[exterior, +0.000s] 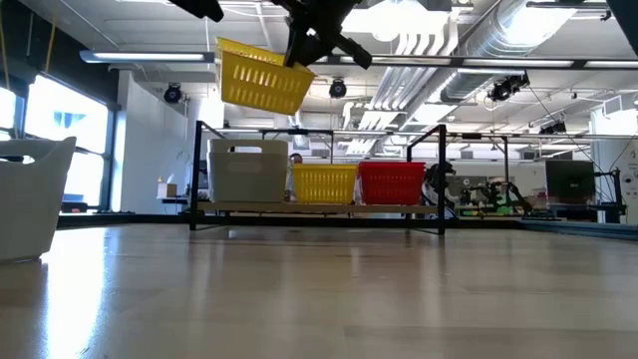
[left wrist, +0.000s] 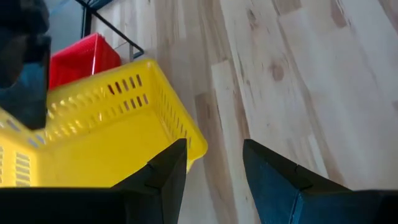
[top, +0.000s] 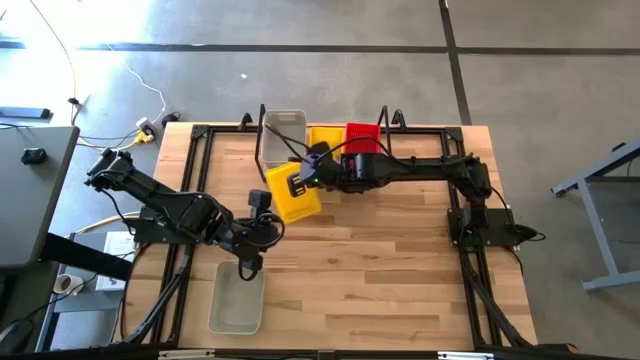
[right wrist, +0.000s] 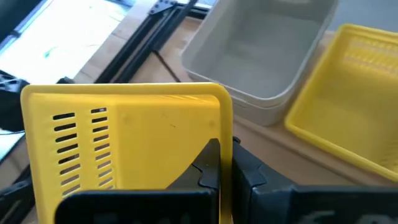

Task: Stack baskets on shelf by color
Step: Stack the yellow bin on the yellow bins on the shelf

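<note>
My right gripper (top: 300,182) is shut on a yellow basket (top: 293,195) and holds it in the air in front of the shelf (exterior: 319,207), higher than the baskets on it. The shelf carries grey (exterior: 247,172), yellow (exterior: 324,182) and red (exterior: 392,181) baskets side by side, resting on their bases. Another grey basket (top: 237,298) stands on its base at the table's near left. My left gripper (top: 270,230) is open (left wrist: 214,149) and hovers near the held basket (left wrist: 93,137) without touching it. My right gripper (right wrist: 225,158) pinches one long side wall of the yellow basket at its rim (right wrist: 221,118), one finger (right wrist: 208,165) on each face of the wall. The basket (exterior: 261,78) is lifted clear, tilted, and hangs below and beside the fingers.
Black arm-mount frames (top: 195,170) run along the table's left and right sides (top: 470,215). Bare wood (top: 390,280) lies in the middle and near right. Cables and a grey bench sit beyond the left edge.
</note>
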You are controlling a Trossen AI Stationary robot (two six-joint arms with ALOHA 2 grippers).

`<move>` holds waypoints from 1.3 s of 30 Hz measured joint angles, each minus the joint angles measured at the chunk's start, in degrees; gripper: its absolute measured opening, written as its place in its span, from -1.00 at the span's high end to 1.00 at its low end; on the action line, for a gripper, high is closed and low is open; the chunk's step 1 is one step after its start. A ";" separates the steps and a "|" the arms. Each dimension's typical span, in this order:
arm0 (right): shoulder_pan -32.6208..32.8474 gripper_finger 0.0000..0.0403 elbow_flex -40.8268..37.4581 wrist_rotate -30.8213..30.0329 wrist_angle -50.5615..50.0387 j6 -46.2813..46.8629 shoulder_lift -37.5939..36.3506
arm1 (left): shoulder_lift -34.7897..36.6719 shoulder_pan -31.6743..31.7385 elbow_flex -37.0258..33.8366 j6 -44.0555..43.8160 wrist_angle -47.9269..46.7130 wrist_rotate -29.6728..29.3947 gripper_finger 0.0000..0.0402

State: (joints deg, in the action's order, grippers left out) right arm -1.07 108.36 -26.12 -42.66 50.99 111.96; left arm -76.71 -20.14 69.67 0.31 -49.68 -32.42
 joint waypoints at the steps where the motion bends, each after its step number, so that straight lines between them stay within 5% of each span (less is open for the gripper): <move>1: -0.07 1.00 0.00 0.83 0.59 -0.39 0.00 | 0.00 0.05 0.00 0.93 -0.01 -0.06 0.27; 17: -0.07 1.00 0.00 4.30 8.11 -10.52 0.00 | 0.00 2.74 0.00 6.16 -6.30 0.04 0.27; 28: 0.01 1.00 0.00 7.72 8.08 -10.96 0.00 | 0.00 2.88 0.00 27.01 -7.98 -0.21 0.27; 39: 0.18 1.00 1.46 10.77 7.37 -11.85 0.09 | 0.04 4.38 0.00 33.76 -11.23 3.39 0.41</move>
State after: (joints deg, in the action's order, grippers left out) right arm -0.90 109.81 -15.35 -35.29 39.14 112.05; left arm -76.66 -15.77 69.67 34.07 -60.92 -29.03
